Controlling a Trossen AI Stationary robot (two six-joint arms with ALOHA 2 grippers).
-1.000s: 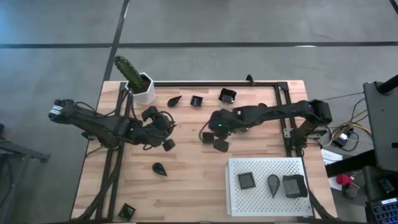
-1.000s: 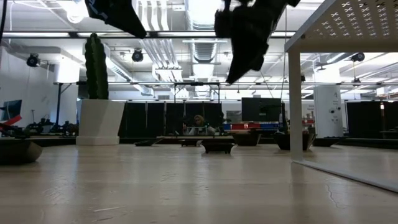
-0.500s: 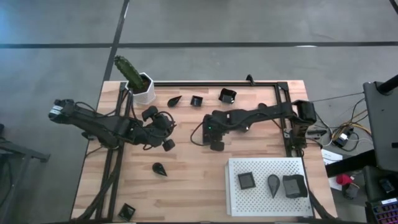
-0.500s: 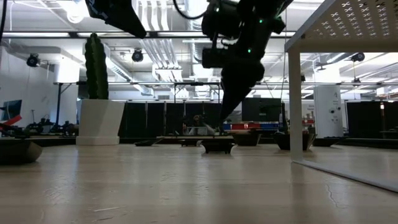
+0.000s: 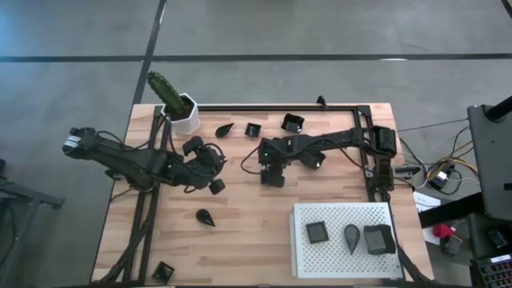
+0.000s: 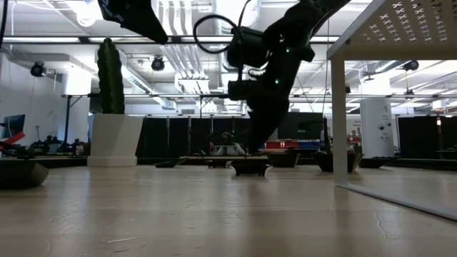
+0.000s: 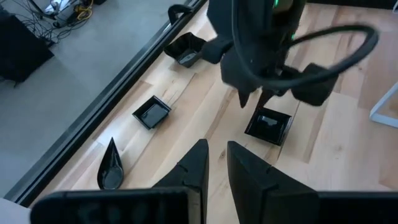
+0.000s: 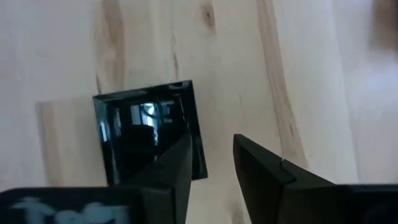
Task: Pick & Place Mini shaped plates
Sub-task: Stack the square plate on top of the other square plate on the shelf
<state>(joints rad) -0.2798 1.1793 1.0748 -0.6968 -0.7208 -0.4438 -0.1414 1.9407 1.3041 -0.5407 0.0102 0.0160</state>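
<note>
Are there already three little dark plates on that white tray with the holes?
Yes: the white tray holds three dark plates, seen from above.

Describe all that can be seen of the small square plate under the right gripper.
The small square plate is near-black and glossy, with a raised rim and a flat, reflecting bottom. It lies flat and empty on the wooden table, near the middle. The right gripper hangs just above it, fingers apart around one rim; contact cannot be told.

High view peers straight down over the pale wooden table (image 5: 240,240); low view skims level across it; both wrist views, close in, share one small black square dish (image 7: 268,124) (image 8: 149,140).
</note>
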